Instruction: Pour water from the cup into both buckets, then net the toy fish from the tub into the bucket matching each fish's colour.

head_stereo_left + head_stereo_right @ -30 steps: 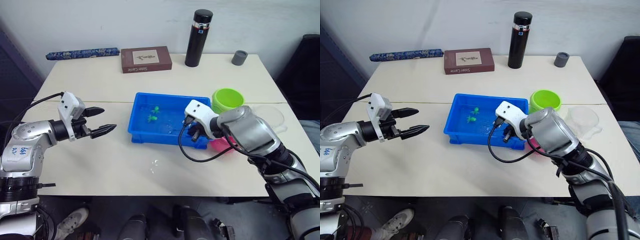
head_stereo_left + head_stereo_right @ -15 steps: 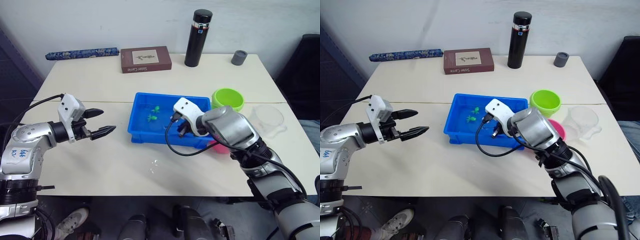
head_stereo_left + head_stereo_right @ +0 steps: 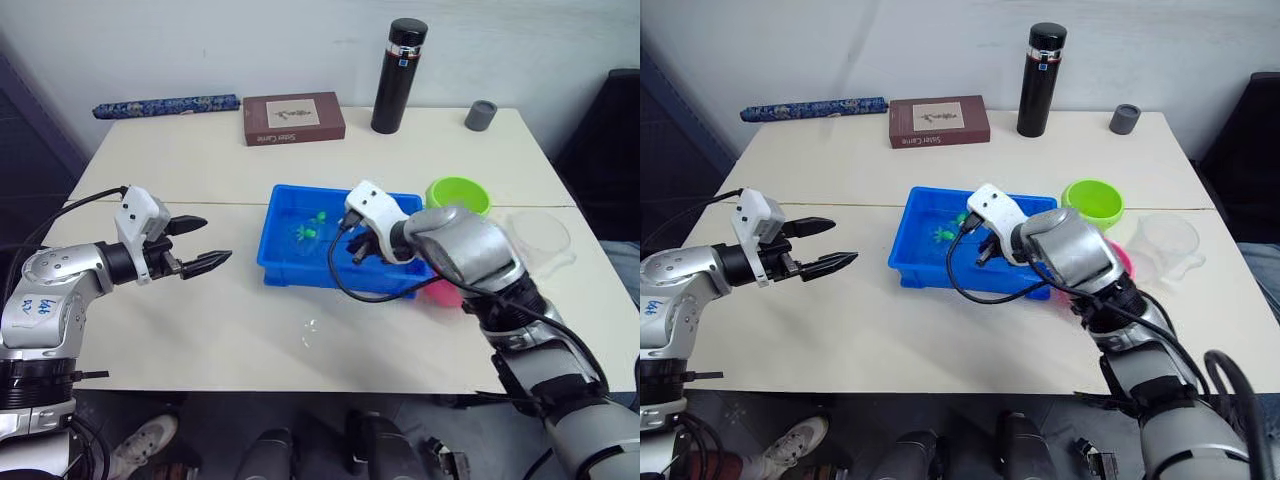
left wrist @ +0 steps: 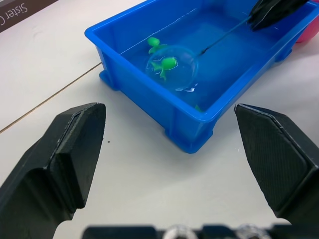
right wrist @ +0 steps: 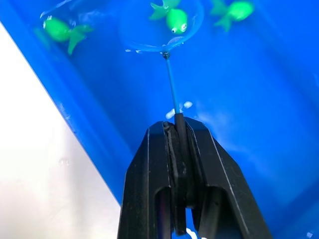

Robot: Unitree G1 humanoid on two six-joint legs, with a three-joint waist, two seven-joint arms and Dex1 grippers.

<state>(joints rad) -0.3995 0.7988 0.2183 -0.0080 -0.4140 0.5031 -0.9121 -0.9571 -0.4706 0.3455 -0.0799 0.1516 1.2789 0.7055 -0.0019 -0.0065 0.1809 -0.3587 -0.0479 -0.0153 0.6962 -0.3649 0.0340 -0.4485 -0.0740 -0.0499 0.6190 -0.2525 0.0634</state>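
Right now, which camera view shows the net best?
The right wrist view: the net has a green fish in its hoop, its handle clamped in the right end effector. The left wrist view shows the hoop; the eye views barely.

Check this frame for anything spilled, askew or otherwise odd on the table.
Small water droplets lie on the table in front of the blue tub, so some water has spilled. Otherwise all looks orderly: the right gripper is shut on the net, with a green fish in its hoop inside the tub.
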